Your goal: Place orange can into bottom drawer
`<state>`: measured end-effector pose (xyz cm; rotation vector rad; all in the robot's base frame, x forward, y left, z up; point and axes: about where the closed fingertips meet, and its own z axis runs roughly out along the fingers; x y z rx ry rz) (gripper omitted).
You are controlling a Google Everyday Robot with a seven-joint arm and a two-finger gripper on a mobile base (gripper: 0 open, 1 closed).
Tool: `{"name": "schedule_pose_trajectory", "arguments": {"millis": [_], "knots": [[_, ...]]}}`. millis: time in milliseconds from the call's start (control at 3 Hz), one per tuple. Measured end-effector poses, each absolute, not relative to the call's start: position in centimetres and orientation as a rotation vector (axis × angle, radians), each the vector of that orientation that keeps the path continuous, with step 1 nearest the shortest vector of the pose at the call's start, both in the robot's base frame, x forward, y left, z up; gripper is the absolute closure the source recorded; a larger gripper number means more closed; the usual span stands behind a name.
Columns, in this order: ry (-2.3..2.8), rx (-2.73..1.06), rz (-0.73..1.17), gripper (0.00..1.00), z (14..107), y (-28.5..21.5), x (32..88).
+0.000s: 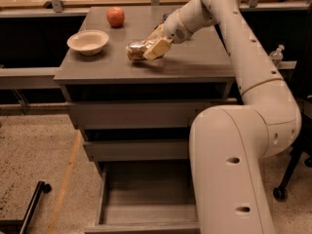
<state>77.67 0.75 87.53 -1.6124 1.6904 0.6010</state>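
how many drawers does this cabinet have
3, stacked: top drawer, middle drawer below it, bottom drawer lowest and pulled open. The gripper is above, holding the orange can at the cabinet top.

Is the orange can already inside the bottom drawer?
No, the orange can is held in the claw, above the open bottom drawer.
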Motion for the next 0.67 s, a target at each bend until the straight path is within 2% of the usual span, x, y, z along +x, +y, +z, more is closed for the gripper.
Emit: {"name": "schedule_pose_trajectory", "arguments": {"millis": [333, 667], "knots": [[1.659, -1.707, 0.564, 1.0, 91.8, -2.4, 72.7], [1.62, -1.732, 0.485, 1.0, 97.1, -5.2, 67.1]]}}
